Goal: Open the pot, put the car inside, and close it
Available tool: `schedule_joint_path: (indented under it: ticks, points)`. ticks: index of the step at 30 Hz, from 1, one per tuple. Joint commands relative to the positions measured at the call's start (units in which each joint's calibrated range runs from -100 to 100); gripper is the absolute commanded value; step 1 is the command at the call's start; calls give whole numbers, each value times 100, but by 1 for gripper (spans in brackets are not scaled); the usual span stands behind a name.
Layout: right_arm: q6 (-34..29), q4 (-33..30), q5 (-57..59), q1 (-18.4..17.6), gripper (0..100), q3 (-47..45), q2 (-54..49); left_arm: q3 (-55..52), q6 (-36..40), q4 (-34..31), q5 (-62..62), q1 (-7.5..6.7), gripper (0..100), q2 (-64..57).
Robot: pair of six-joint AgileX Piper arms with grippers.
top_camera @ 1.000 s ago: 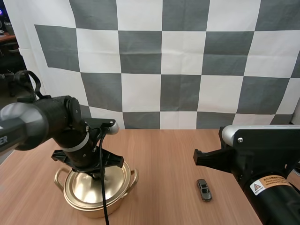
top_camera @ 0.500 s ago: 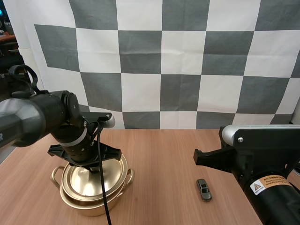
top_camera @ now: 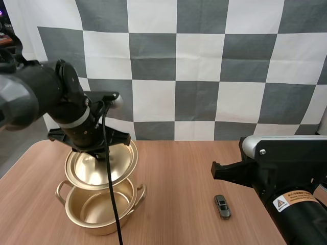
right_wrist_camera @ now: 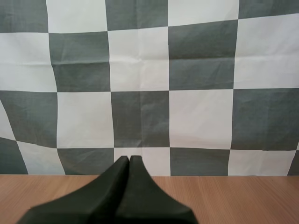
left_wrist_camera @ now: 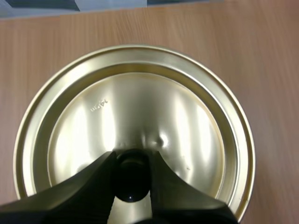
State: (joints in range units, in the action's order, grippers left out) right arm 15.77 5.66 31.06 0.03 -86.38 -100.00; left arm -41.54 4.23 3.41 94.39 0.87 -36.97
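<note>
A: A wood-grain table point(top_camera: 179, 168) is being looked down on from above. What is being carried on it?

B: A golden pot point(top_camera: 87, 223) is being carried on the left arm's side of the table, standing upright with its mouth open. The lid point(top_camera: 89, 171) is being held in the air directly above it, clear of the rim.

A: By what is the lid being held?

B: By the left claw point(left_wrist_camera: 132, 161). In the left wrist view, its two black fingers point(left_wrist_camera: 93, 182) are being pressed against either side of the lid's dark knob point(left_wrist_camera: 132, 182), so the knob is being pinched between them. The lid's round golden top is being seen face on there, with bare table beyond its edge.

A: And where is the car being found?

B: The small grey car point(top_camera: 222, 206) is lying on the table, well apart from the pot and near the right arm point(top_camera: 286, 178). It is being touched by neither claw.

A: How is the right claw being held?

B: The right claw point(right_wrist_camera: 129, 163) is being held together. Its fingers are being pressed against each other as one dark wedge, with nothing gripped between them, and they are being pointed out across the table.
</note>
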Motion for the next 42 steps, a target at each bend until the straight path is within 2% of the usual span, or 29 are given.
schedule_joint_path:
  ticks: [1, 12, 15, 18, 19, 23, 26, 30, 31, 33, 36, 39, 42]
  points:
    - [-7, 3, -130, 4, 0, 2, 0, 925, 79, 1, 513, 3, 23, -118]
    - [3, 3, -146, 4, 0, 2, 0, 2815, 308, 13, 561, 3, 21, -1130]
    - [12, -415, -39, 4, 0, 69, 0, 2906, 308, 13, 561, 3, 13, -1252]
    - [12, -895, 848, 4, 0, 390, 49, 2906, 308, 13, 561, 3, 0, -1252]
    - [12, -897, 1273, 4, 0, 532, 134, 2894, 319, 13, 561, 3, 0, -1267]
    - [25, -900, 2268, 4, 0, 1107, 878, 2894, 391, 13, 561, 3, 0, -1323]
    - [34, -900, 3856, 4, 0, 2079, 1928, 2894, 390, 13, 561, 3, 0, -1407]
    - [690, -786, 6537, 4, 0, 3246, 3450, 2894, 390, 13, 561, 3, 0, -1513]
    - [947, -676, 6894, 4, 0, 3599, 3862, 2894, 390, 13, 561, 3, 0, -1527]
    - [1176, -438, 6894, 4, 0, 4006, 4579, 2894, 390, 13, 561, 3, 0, -1557]
    - [1142, -332, 6894, 4, 0, 4081, 5054, 2894, 390, 13, 561, 3, 0, -1586]
    - [1075, -93, 6894, 4, 0, 3967, 5104, 2894, 390, 13, 561, 3, 0, -1597]
    - [1087, -137, 6894, 4, 0, 3821, 5002, 2894, 390, 13, 561, 3, 0, -1597]
